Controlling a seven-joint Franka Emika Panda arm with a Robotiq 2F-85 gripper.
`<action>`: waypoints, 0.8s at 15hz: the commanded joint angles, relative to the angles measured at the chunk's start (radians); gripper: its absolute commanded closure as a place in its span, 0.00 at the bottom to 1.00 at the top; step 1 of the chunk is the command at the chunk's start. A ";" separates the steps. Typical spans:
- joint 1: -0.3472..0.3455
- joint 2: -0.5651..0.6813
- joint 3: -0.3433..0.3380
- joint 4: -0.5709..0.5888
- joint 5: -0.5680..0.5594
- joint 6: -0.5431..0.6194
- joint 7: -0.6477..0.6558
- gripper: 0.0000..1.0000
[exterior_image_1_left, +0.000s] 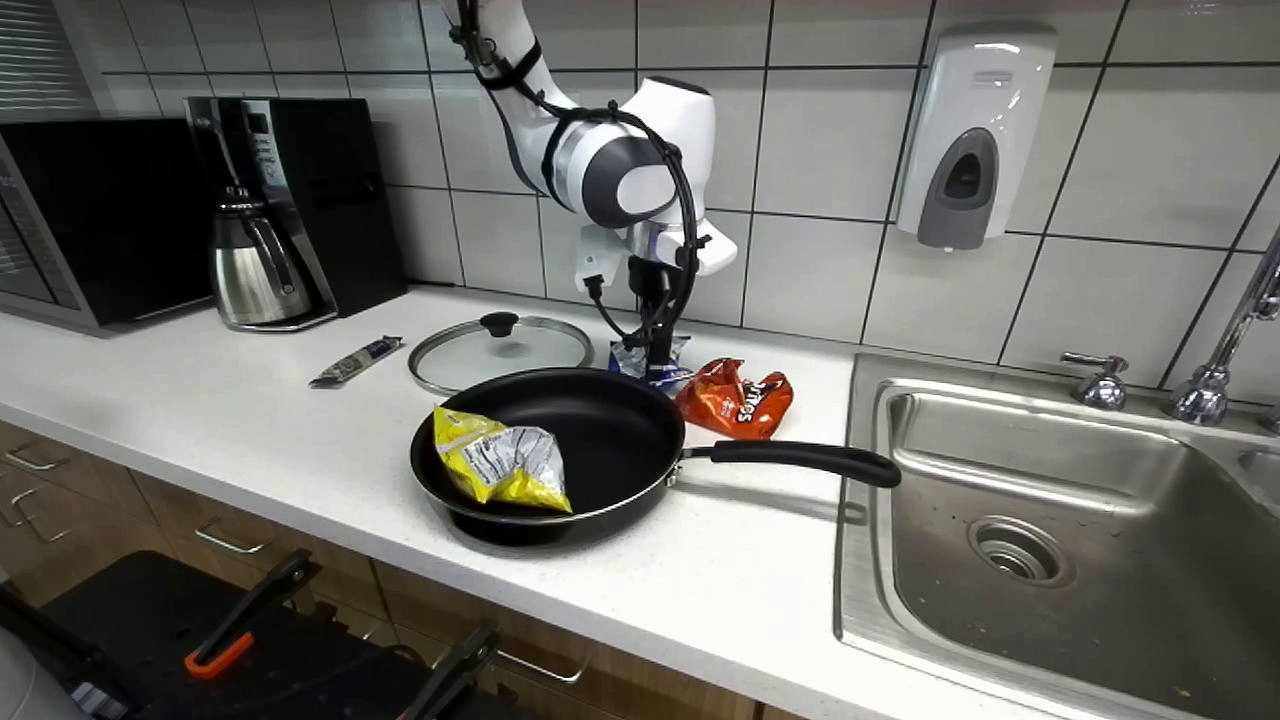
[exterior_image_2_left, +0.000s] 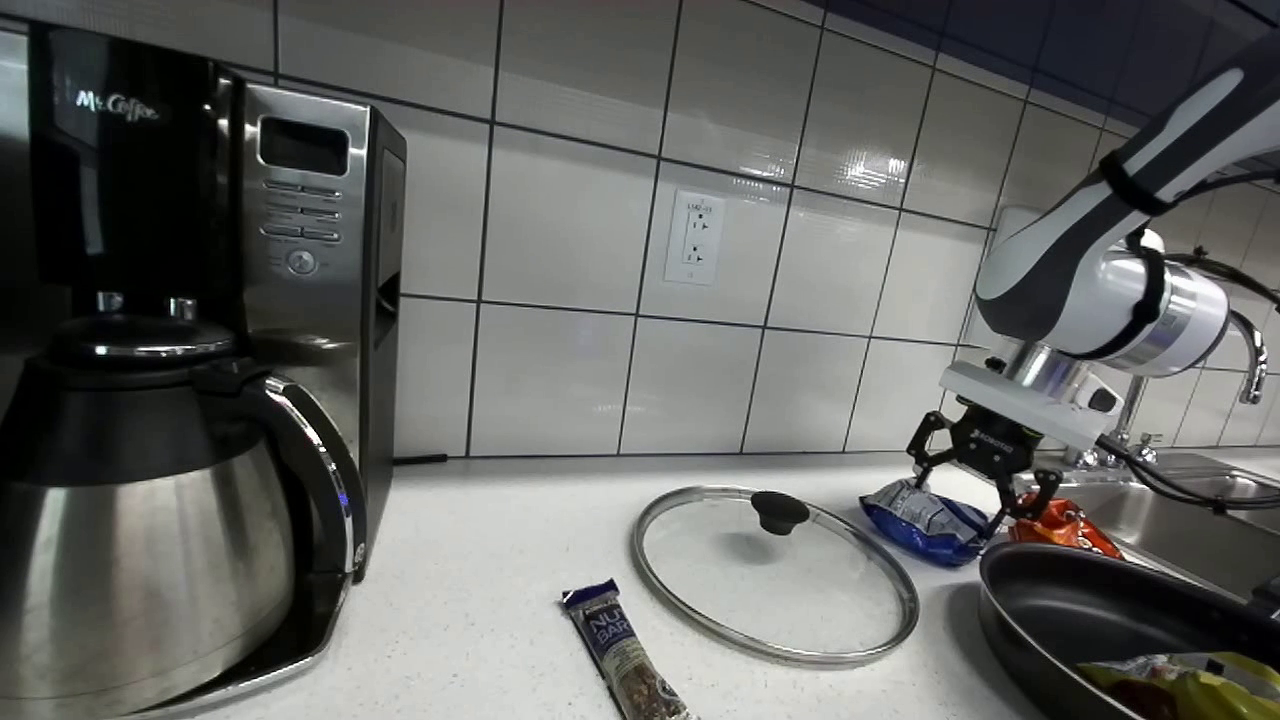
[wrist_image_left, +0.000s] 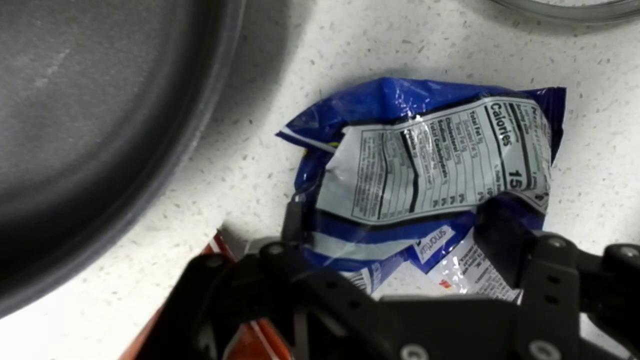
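The black metal gripper (wrist_image_left: 398, 222) points down with its jaws spread, a finger at either side of a glossy blue plastic snack bag (wrist_image_left: 425, 170). The bag lies on the white, speckled countertop (exterior_image_1_left: 300, 430), between the fingertips and just ahead of them. Its film is puffed and creased, with a pale printed nutrition panel facing up. In the wrist view one finger overlaps it, though I can't tell whether either finger touches it.

Just beside the jaws sits a crinkled orange-red foil chip bag (exterior_image_1_left: 735, 400). Near them too is a round, matte black frying pan (exterior_image_1_left: 620, 430), its smooth curved handle reaching over the rim of a brushed stainless-steel sink (exterior_image_1_left: 865, 600). A rumpled yellow and silver bag (exterior_image_1_left: 500, 460) leans against the inner wall of the pan, away from the jaws.

On another side of the jaws, near the pan, a clear, round glass lid (exterior_image_2_left: 770, 590) lies flat, steel-rimmed and black-knobbed. Past it is a slim, long wrapped nut bar (exterior_image_2_left: 625, 650), and well apart from the jaws stands a boxy black-and-steel coffee maker (exterior_image_2_left: 310, 400).
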 joint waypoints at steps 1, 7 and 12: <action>0.000 0.013 0.004 0.024 0.015 0.002 0.020 0.42; -0.001 0.013 0.004 0.024 0.015 0.001 0.018 0.88; -0.003 0.015 0.004 0.027 0.016 0.000 0.016 1.00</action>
